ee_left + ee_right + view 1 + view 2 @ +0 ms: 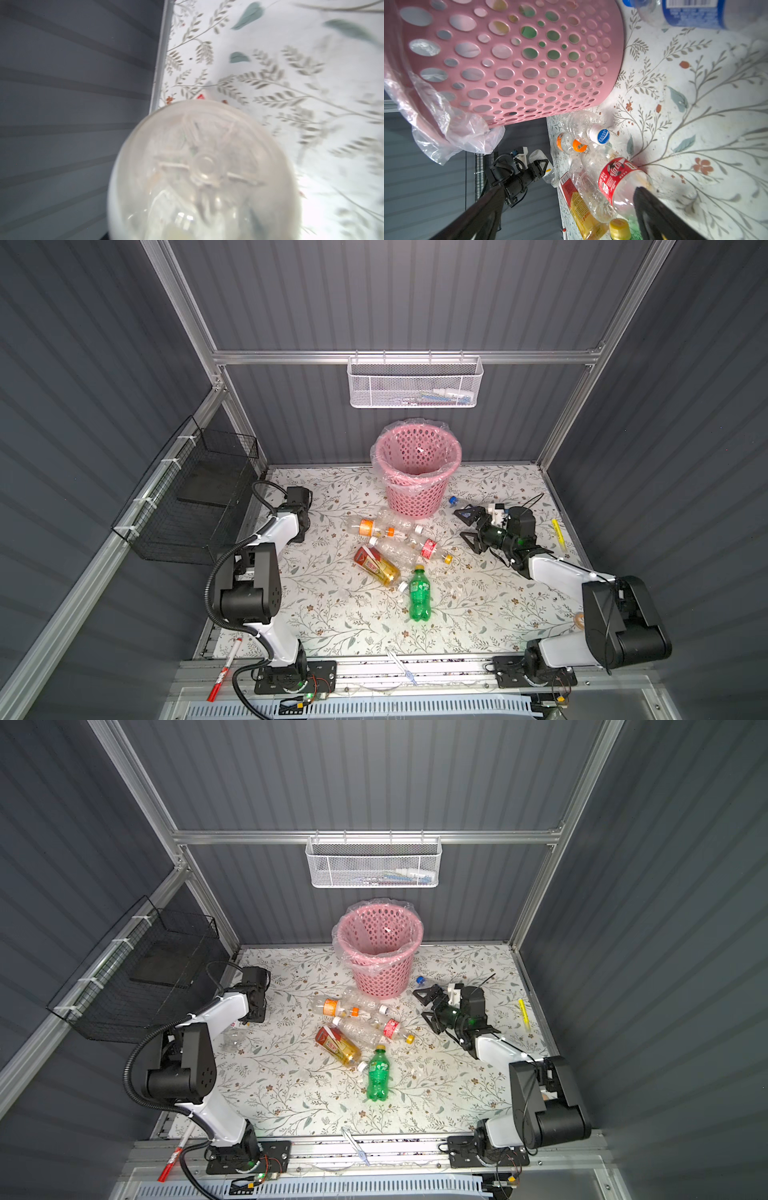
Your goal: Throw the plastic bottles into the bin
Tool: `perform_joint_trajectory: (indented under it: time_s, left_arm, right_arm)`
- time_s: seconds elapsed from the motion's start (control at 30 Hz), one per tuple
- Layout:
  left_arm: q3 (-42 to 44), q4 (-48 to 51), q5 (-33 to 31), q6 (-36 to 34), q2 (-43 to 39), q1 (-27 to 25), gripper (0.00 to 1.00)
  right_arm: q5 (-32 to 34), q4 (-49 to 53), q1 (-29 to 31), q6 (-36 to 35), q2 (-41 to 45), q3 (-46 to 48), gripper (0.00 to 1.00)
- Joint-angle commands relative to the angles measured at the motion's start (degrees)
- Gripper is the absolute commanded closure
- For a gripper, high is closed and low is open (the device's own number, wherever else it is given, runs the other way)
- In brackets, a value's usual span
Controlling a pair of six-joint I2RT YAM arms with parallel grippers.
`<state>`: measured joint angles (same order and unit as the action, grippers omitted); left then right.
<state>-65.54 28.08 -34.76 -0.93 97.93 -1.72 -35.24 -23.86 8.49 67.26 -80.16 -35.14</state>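
So the whole table's covered in a white cloth with a leafy floral print (353, 614). A white metal mesh basket (415, 383) hangs on the back rail, with small bits inside I can't make out. There's a black wire basket (195, 506) on my left wall. A yellow highlighter pen (559, 534) lies near my right edge, and a red-and-white marker pen (224, 670) at the front-left corner.
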Motion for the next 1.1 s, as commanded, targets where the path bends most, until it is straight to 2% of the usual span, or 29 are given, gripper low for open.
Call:
perform_joint_trajectory:
  time_s: [0.0, 0.27, 0.37, 0.5, 0.57, 0.67, 0.7, 0.8, 0.87, 0.93, 1.07]
  left_arm:
    - [-0.3, 3.8, 9.1, 6.3, -3.8, -1.6, 0.35]
    - [6.1, -2.8, 30.7, 16.8, -8.6, -4.8, 0.35]
    - [5.1, -6.4, 35.5, 18.8, -10.3, -5.7, 0.35]
    - [-8.1, -6.9, 40.1, 18.8, -10.9, -6.5, 0.35]
    - [-20.1, -6.0, 42.9, 18.5, -9.0, -7.1, 0.35]
    - [-40.4, -3.8, 45.7, 17.7, -2.9, -11.7, 0.33]
    - [-47.9, -2.9, 46.6, 17.2, -0.1, -13.8, 0.29]
    - [-64.4, -2.2, 48.7, 17.1, 9.5, -18.4, 0.0]
    - [-73.0, 1.6, 47.2, 18.0, 16.0, -18.6, 0.0]
    - [-75.9, 3.4, 44.8, 18.8, 19.1, -18.4, 0.0]
    - [-66.4, -2.9, 41.6, 19.8, 14.0, -17.7, 0.0]
  right_arm:
    - [2.6, 7.7, -0.3, -3.6, 2.5, 0.5, 0.01]
    - [6.8, 14.4, -0.5, -5.4, 7.0, 1.3, 0.01]
    - [7.7, 15.9, -0.5, -5.7, 7.9, 1.9, 0.01]
    - [8.3, 18.4, -0.3, -6.8, 8.4, 1.0, 0.01]
    - [8.6, 19.3, -0.2, -7.4, 8.6, 0.1, 0.01]
    - [9.2, 19.8, 0.0, -7.8, 8.7, -1.2, 0.01]
    - [9.3, 19.8, -0.1, -7.9, 8.5, -1.5, 0.01]
    - [9.3, 19.2, 0.2, -7.7, 7.8, -2.1, 0.01]
    - [9.1, 18.7, 0.4, -7.3, 7.7, -2.2, 0.01]
    - [9.1, 19.0, 0.5, -7.4, 8.4, -2.1, 0.01]
    - [10.8, 24.4, 0.3, -10.7, 10.4, -3.2, 0.01]
